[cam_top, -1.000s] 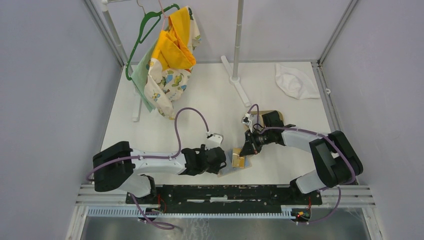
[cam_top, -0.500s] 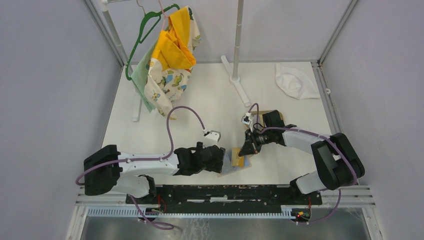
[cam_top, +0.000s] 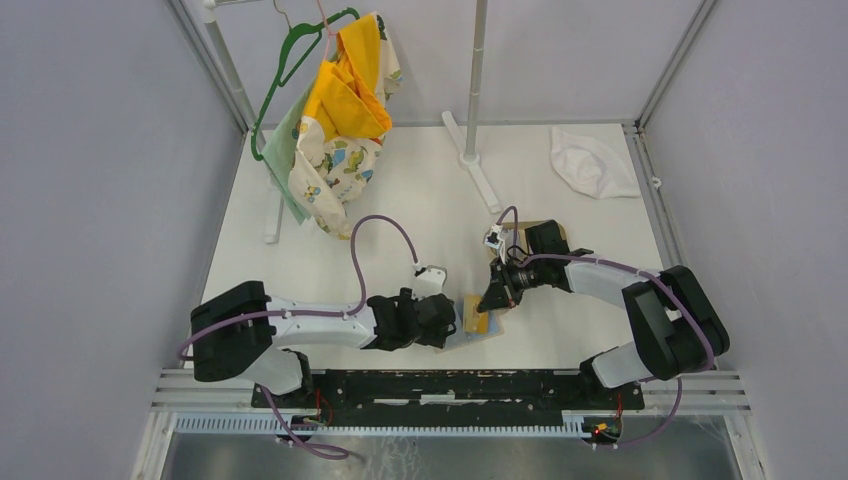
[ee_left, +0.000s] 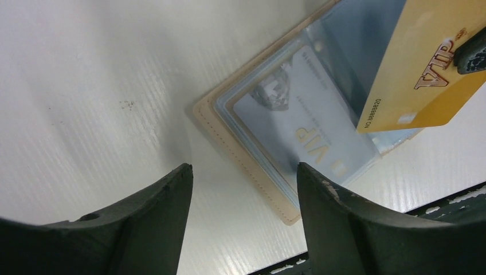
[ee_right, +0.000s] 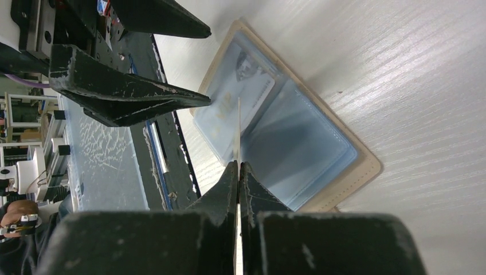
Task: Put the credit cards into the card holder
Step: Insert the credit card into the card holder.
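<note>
The card holder (cam_top: 476,325) lies open on the table, tan outside with light blue clear sleeves (ee_left: 258,117). A white-grey card (ee_left: 304,123) sits in one sleeve. My right gripper (cam_top: 491,300) is shut on a gold-yellow card (ee_left: 424,74) and holds it on edge above the open sleeves, seen edge-on in the right wrist view (ee_right: 238,129). My left gripper (ee_left: 243,169) is open and empty, low over the table at the holder's left corner. It also shows in the top view (cam_top: 447,320). Both of its fingers (ee_right: 132,97) show in the right wrist view.
A tan tray (cam_top: 545,233) lies under the right forearm. A white cloth (cam_top: 592,162) is at the back right. Clothes on a green hanger (cam_top: 335,120) hang back left by a white stand (cam_top: 480,170). A black rail (cam_top: 450,385) runs along the near edge.
My left arm swung its elbow left and came back, with the gripper staying beside the holder. The right gripper has kept the gold card over the sleeves.
</note>
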`<state>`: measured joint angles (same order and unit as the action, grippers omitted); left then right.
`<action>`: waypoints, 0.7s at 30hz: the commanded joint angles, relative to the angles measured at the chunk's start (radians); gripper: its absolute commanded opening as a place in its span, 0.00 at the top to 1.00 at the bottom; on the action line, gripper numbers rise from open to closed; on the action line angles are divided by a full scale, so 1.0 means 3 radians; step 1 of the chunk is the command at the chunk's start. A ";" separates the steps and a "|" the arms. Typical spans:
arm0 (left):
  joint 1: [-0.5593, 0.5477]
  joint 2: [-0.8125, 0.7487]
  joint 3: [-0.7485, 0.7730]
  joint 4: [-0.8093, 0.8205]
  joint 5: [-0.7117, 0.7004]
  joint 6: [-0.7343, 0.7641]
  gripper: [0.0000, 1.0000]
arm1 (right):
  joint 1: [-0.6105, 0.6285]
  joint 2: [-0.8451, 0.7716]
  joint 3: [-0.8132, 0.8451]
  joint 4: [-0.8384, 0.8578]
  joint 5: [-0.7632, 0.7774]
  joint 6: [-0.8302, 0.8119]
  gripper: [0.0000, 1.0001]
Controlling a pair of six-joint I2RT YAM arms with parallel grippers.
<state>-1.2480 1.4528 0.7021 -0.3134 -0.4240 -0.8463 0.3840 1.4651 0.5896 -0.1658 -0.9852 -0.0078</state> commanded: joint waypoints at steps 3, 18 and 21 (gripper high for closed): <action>-0.0019 0.0062 0.0058 -0.0131 -0.0245 -0.0083 0.37 | -0.0007 -0.0031 0.0114 0.0015 0.0001 -0.0066 1.00; -0.0018 0.0110 0.0070 -0.0042 -0.0140 -0.0018 0.38 | 0.0021 0.0206 0.0055 0.0128 0.0083 0.0021 1.00; -0.0020 0.0108 0.0065 -0.0022 -0.0121 -0.0004 0.39 | 0.0028 0.0257 0.0059 0.0129 0.0133 0.0113 1.00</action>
<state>-1.2522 1.4635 0.7116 -0.3077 -0.4427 -0.8505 0.3859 1.5242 0.5919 -0.1577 -0.9817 0.0032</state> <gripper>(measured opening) 0.618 0.010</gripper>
